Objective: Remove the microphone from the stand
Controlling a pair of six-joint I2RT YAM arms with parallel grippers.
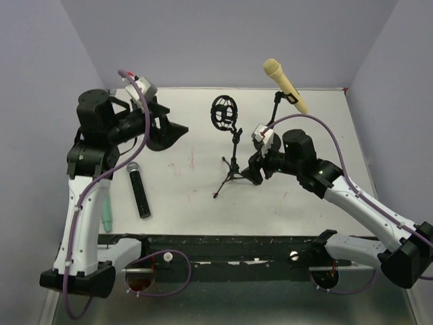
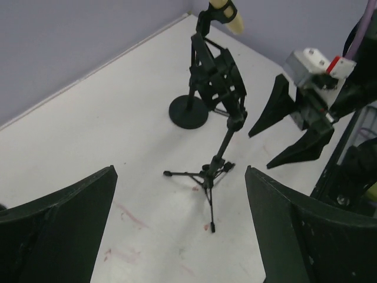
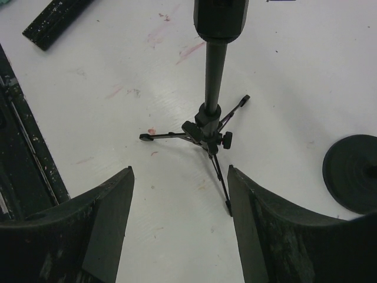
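Note:
A yellow microphone (image 1: 285,84) sits tilted in the clip of a thin black stand (image 1: 277,105) at the back right; its tip shows in the left wrist view (image 2: 227,15), above the stand's round base (image 2: 188,112). My left gripper (image 1: 172,125) is open and empty, at the back left, well apart from it (image 2: 179,171). My right gripper (image 1: 258,169) is open and empty, well above the table near a tripod stand (image 3: 207,134), with the round base (image 3: 352,180) to its right. Its jaws stand wide apart (image 3: 179,169).
A black tripod stand (image 1: 232,172) with an empty ring shock mount (image 1: 224,112) stands mid-table. A black microphone (image 1: 139,189) lies at the front left, a green object (image 1: 107,217) beside the left arm. A black rail (image 1: 223,244) runs along the table's front edge.

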